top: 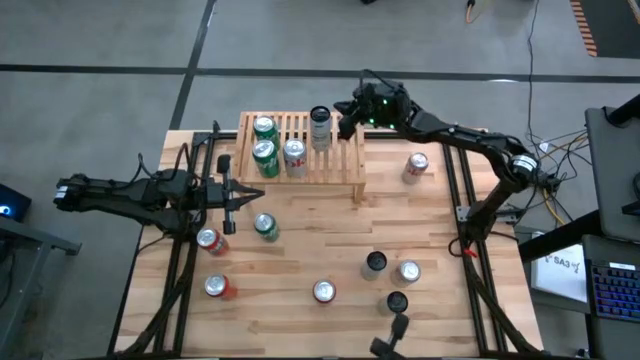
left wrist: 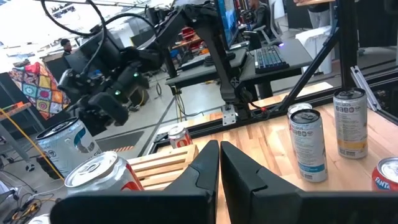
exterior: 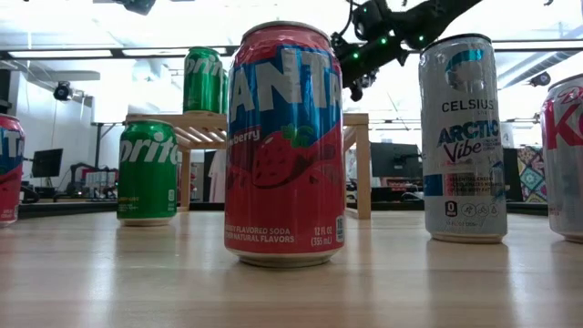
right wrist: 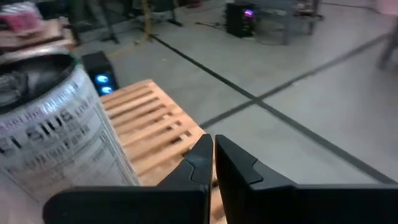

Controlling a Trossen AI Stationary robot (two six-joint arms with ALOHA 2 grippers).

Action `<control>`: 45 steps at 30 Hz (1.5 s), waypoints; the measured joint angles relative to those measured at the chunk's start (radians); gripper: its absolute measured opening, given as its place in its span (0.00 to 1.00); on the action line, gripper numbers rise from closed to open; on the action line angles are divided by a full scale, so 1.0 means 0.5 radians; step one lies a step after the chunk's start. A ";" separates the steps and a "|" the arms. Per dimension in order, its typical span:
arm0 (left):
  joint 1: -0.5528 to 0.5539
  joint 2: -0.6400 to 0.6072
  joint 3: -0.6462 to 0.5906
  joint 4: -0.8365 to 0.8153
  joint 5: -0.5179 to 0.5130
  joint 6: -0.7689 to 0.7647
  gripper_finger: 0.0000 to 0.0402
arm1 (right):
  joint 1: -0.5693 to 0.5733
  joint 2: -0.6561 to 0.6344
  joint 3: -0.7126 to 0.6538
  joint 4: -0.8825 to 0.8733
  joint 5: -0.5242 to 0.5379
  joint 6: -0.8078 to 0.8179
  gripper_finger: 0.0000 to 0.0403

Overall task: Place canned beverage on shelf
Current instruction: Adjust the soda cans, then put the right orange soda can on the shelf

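Observation:
The low light-wood slatted shelf stands at the table's far middle. It carries two green cans, a red and white can and a white Celsius can, which stands upright on the slats near the far edge. My right gripper is shut and empty just to the right of the Celsius can, over the shelf top; it also shows in the low view. My left gripper is shut and empty, just in front of the shelf's left end.
Loose cans stand on the plank table: a green one, red ones, one at the right, and several near the front. The shelf's right part is free.

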 joint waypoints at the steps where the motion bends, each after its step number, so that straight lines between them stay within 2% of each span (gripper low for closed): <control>1: 0.000 0.000 0.000 0.000 0.000 0.003 0.00 | -0.012 0.025 0.017 0.015 -0.065 -0.015 0.02; 4: 0.000 0.003 0.000 0.000 0.000 0.006 0.00 | -0.024 0.113 0.094 0.031 -0.215 -0.040 0.02; 11: 0.000 0.005 0.000 -0.001 0.000 0.006 0.00 | -0.021 0.260 0.223 0.014 -0.341 -0.094 0.02; 22: 0.000 0.007 0.000 -0.004 -0.001 0.007 0.00 | -0.020 0.257 0.244 0.014 -0.609 -0.109 0.02; 37: 0.000 0.008 0.000 -0.004 0.000 0.007 0.00 | 0.002 0.253 0.244 -0.033 -0.628 -0.159 0.02; 45: 0.000 0.008 0.000 -0.004 -0.001 0.007 0.00 | 0.001 0.146 0.244 -0.032 -0.538 -0.134 0.02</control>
